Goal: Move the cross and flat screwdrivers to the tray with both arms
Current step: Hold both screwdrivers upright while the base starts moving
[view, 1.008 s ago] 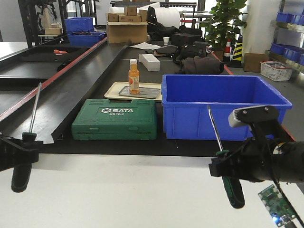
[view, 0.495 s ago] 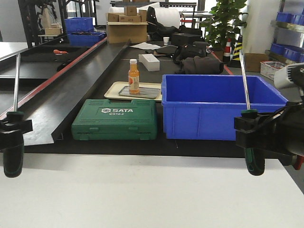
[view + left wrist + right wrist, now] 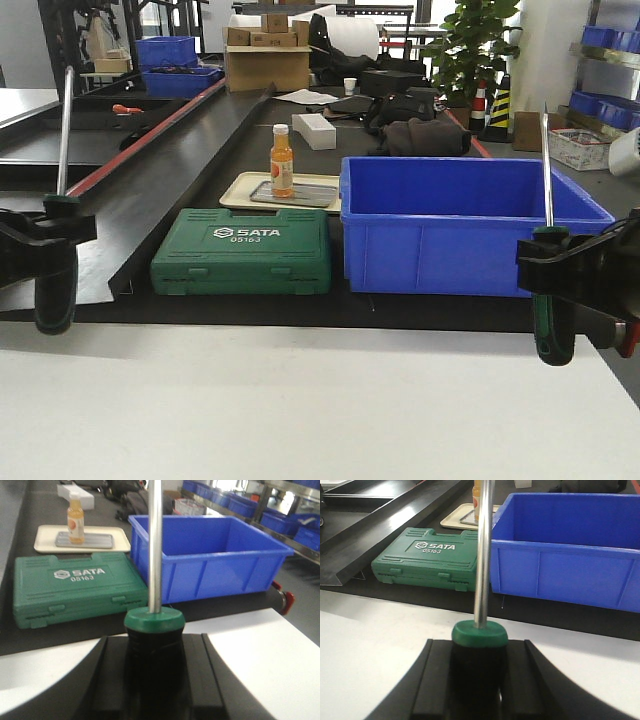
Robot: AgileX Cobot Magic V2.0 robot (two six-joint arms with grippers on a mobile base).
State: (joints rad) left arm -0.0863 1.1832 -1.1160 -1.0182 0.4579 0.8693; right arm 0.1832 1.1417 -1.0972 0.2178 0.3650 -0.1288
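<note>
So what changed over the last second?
The left screwdriver and right screwdriver were lifted and turned from tilted to upright; the right one also shifted rightward. The left gripper and right gripper stay shut on the handles. Green toolbox, blue crate and bottle unmoved.

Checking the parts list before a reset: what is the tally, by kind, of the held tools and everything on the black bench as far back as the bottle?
Screwdrivers: 2
Blue crate: 1
Green tool case: 1
Orange bottle: 1
Cream tray: 1
Grey metal tray: 1
Total: 7
</note>
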